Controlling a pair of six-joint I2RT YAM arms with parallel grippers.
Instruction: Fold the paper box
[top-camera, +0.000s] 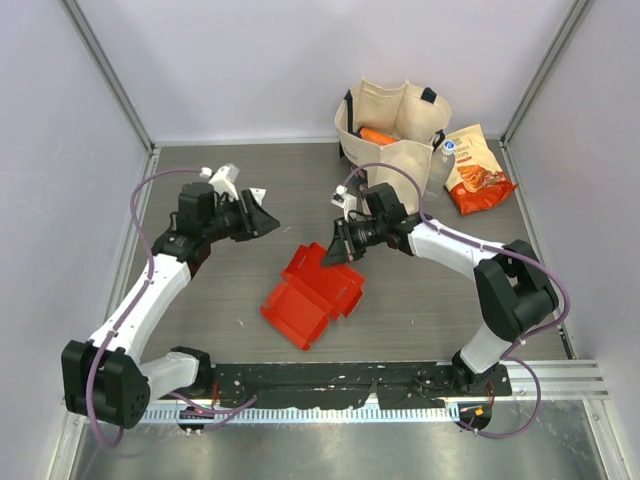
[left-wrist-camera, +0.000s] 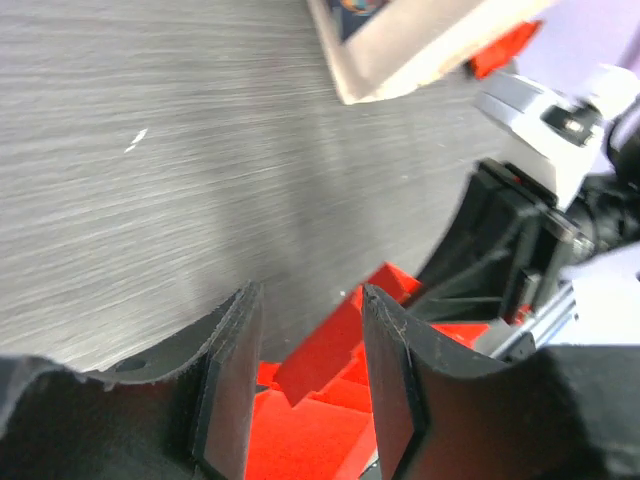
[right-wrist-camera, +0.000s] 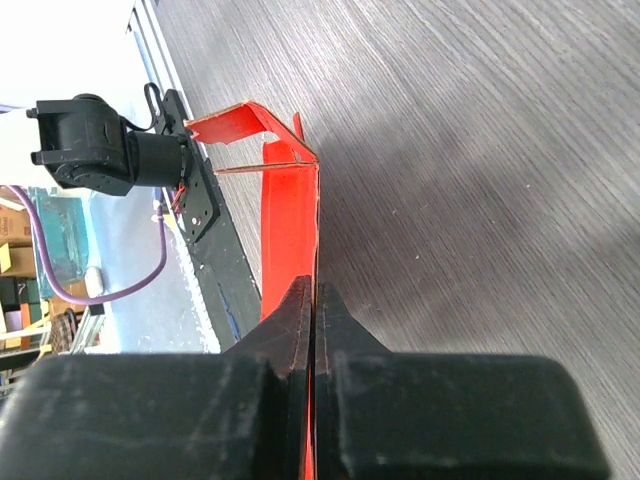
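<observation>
The right gripper (top-camera: 336, 250) pinches the 1 o'clock flap of the paper box (top-camera: 305, 300) lying mid-way on the table (top-camera: 300, 180), the left gripper (top-camera: 266, 222) spread empty at 10 o'clock, so tugging could tear or drag the card.

- Table (top-camera: 230, 330), near left: I read open passage between my left arm and the paper box (top-camera: 310, 300).
- Box's far edge: blocked by the right gripper (top-camera: 330, 254), clamped on a raised flap.
- Left gripper (top-camera: 268, 226): jaws apart, near that flap, with only a narrow gap between the grippers.
- Far right corner: crowded by the tote bag (top-camera: 392, 140) and snack bag (top-camera: 478, 172).
</observation>
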